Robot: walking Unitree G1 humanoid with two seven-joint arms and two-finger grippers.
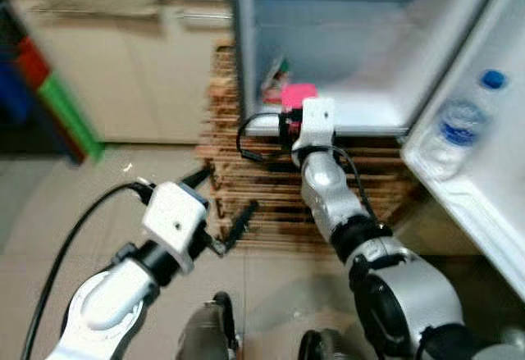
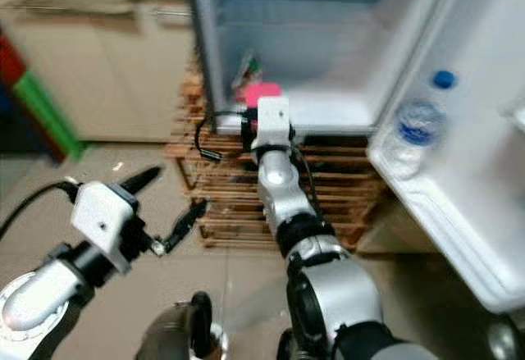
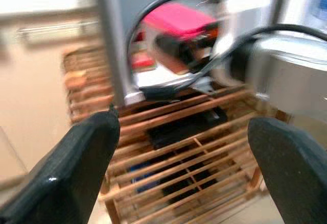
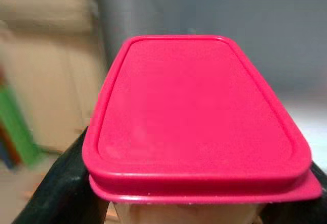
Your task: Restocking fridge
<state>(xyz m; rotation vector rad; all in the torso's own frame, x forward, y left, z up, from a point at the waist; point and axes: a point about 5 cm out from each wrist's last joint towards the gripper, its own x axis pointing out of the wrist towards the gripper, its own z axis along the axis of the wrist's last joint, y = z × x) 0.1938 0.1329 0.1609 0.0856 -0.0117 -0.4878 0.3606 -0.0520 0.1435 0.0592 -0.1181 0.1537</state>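
From the head views, the open white fridge (image 1: 361, 48) stands ahead on a slatted wooden rack (image 1: 262, 204), its door swung out on the robot's right with a clear plastic water bottle with a blue cap (image 1: 463, 122) standing in the door shelf. The right gripper (image 1: 289, 106) reaches to the front lip of the fridge's lower compartment, clamped on a rectangular plastic container with a bright pink lid (image 1: 299, 93); a small packet (blurred, contents unclear) lies just behind it inside. The left gripper (image 1: 220, 204) hangs lower over the tiled floor (image 1: 49, 212), its two black fingers spread wide with nothing between them.

In the left wrist view, the spread black fingers (image 3: 82, 163) frame the wooden rack, with the right arm and the pink-lidded container above at the fridge's edge.

In the right wrist view, the pink lid (image 4: 196, 117) sits level between the right gripper's fingers (image 4: 56, 188), which press against the container's sides, the fridge interior grey behind it.
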